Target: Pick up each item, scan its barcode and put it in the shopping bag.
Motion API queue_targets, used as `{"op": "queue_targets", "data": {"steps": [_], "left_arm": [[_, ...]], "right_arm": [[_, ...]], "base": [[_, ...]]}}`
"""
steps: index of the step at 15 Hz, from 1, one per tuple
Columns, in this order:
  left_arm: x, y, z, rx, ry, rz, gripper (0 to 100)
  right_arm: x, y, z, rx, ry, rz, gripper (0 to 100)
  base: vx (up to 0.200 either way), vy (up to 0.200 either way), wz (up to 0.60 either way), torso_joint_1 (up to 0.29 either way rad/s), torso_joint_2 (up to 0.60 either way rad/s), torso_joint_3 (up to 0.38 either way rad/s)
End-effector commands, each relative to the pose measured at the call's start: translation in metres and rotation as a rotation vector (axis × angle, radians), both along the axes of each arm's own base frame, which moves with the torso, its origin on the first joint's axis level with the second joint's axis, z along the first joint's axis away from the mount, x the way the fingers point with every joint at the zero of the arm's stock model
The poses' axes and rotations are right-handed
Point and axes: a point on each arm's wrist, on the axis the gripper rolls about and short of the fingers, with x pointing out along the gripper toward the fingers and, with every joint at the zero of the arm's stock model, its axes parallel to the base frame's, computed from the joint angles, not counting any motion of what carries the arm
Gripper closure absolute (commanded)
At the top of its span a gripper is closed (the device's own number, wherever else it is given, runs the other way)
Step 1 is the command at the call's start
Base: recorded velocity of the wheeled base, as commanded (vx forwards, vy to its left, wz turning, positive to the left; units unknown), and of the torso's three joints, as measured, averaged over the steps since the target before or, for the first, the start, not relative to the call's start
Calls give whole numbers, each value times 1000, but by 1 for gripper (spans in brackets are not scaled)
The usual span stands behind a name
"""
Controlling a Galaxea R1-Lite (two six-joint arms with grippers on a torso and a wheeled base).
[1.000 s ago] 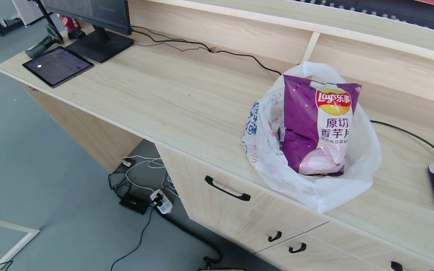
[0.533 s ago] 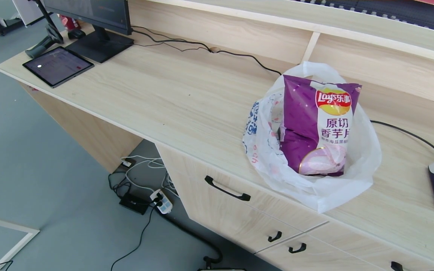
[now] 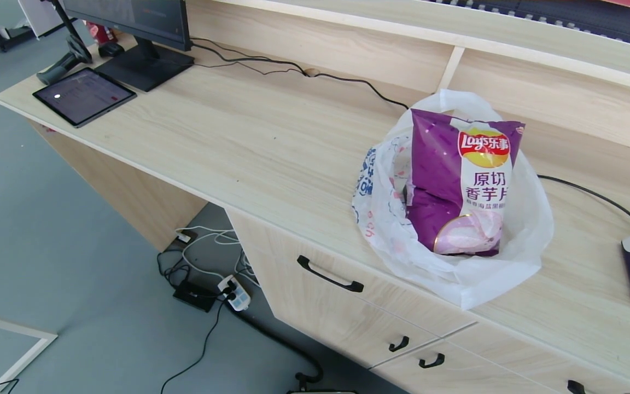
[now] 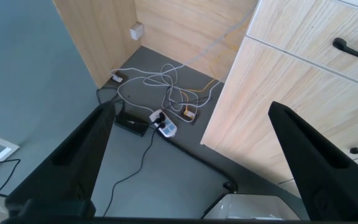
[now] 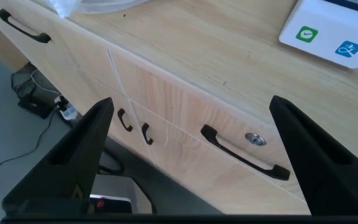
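Left hand (image 4: 191,109) and right hand (image 5: 191,102) hang splayed wide (both empty).

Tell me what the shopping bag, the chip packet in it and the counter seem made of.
Shopping bag: thin plastic film, milky and half see-through, softly crumpled. Chip packet: probably glossy printed plastic or foil; it shows shine and creases. Counter: matt pale wood grain, possibly laminate rather than solid wood.

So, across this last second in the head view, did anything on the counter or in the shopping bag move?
Nothing visibly changed. The purple chip bag sits in the white shopping bag on the counter exactly as before, and the tablet lies where it was.
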Motion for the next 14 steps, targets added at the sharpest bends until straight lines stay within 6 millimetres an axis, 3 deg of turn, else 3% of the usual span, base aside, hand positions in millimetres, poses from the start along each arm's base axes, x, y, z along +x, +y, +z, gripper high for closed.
{"op": "queue_targets", "data": {"steps": [1, 14], "left_arm": [[0, 0, 0, 0, -1, 1, 0], [0, 0, 0, 0, -1, 1, 0]], "right_arm": [[0, 0, 1, 17, -3, 0, 0], [0, 0, 1, 37, 0, -1, 0]], "base": [[0, 0, 0, 0, 0, 0], [0, 0, 0, 0, 0, 0]]}}
